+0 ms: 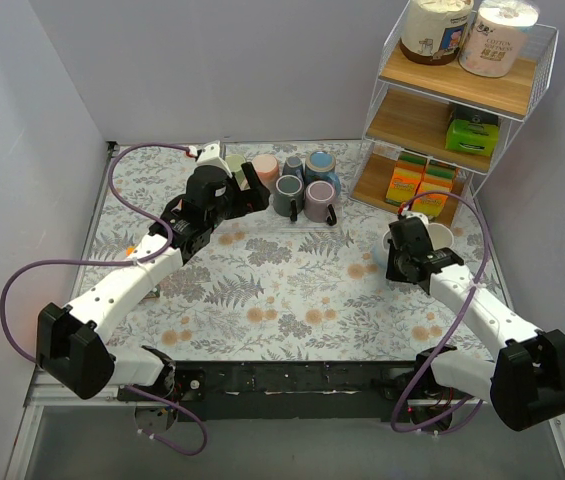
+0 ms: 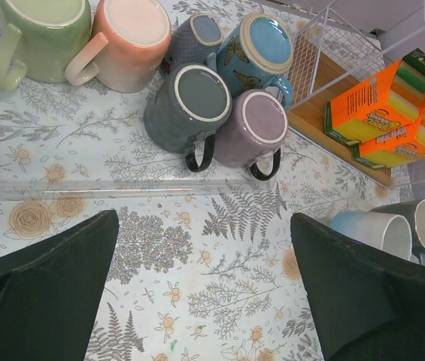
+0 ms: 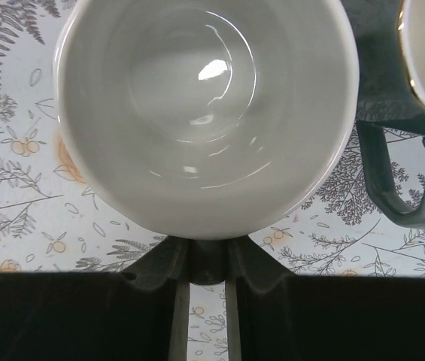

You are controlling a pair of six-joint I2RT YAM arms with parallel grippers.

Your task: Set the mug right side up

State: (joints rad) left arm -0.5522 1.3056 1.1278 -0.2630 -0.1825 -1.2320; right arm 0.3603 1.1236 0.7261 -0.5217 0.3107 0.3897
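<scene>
My right gripper (image 3: 208, 265) is shut on the handle of a light blue mug (image 3: 204, 105) with a white inside. The mug stands with its mouth up on the mat at the right (image 1: 382, 252); it also shows in the left wrist view (image 2: 370, 229). My left gripper (image 2: 204, 286) is open and empty, hovering above the mat in front of a cluster of upside-down mugs: green (image 2: 43, 37), pink (image 2: 129, 41), blue (image 2: 261, 49), grey (image 2: 189, 105) and purple (image 2: 253, 128). In the top view the left gripper (image 1: 252, 190) is just left of that cluster.
A teal mug (image 3: 415, 180) stands mouth up right beside the held mug (image 1: 440, 237). A wire shelf rack (image 1: 462, 95) with orange sponge packs (image 2: 366, 113) stands at the back right. Walls close off the left and back.
</scene>
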